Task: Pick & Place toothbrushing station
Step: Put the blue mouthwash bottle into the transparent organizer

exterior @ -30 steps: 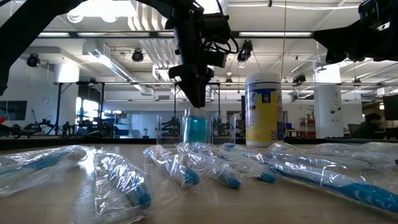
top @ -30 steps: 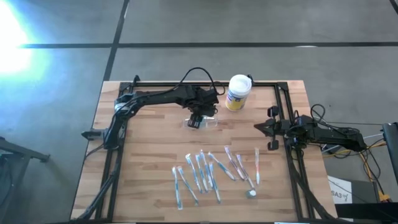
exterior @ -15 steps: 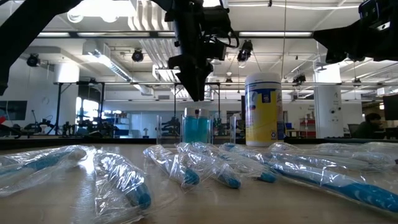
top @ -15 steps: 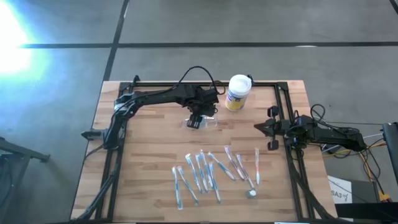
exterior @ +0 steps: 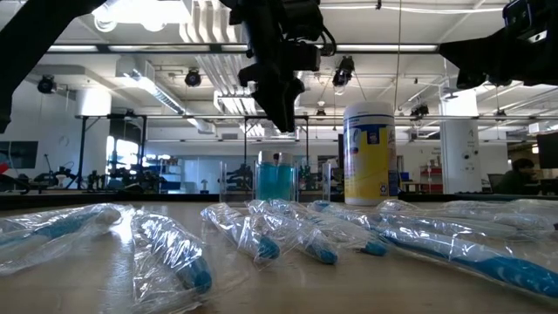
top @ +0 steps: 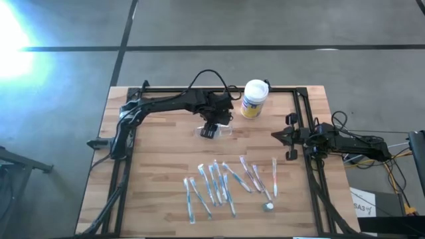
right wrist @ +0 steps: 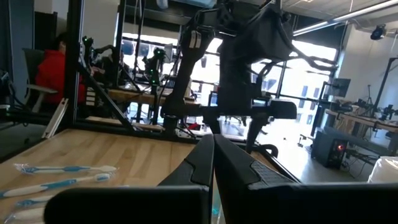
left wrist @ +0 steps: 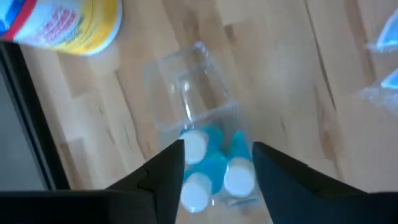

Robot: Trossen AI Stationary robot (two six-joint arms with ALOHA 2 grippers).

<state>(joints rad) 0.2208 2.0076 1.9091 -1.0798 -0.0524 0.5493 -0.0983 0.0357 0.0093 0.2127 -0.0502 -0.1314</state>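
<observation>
The toothbrushing station (top: 220,132) is a small clear plastic holder with blue and white pieces inside. It stands on its base on the wooden table, left of the white canister, and also shows in the low view (exterior: 277,181) and the left wrist view (left wrist: 202,134). My left gripper (top: 210,125) hangs open just above it, fingers pointing down, clear of its top in the low view (exterior: 283,126). In the left wrist view (left wrist: 217,152) the fingers stand on either side of the blue end. My right gripper (top: 273,136) is shut and empty at the table's right side.
A white canister (top: 254,98) with a yellow-blue label stands right of the holder at the far edge. Several wrapped toothbrushes (top: 226,182) lie across the near half of the table. A small round disc (top: 268,206) lies near the front right. A black frame (top: 305,119) borders the table.
My left gripper has gone up from the top of the holder and now hangs a little above it. The holder has stayed on the table.
</observation>
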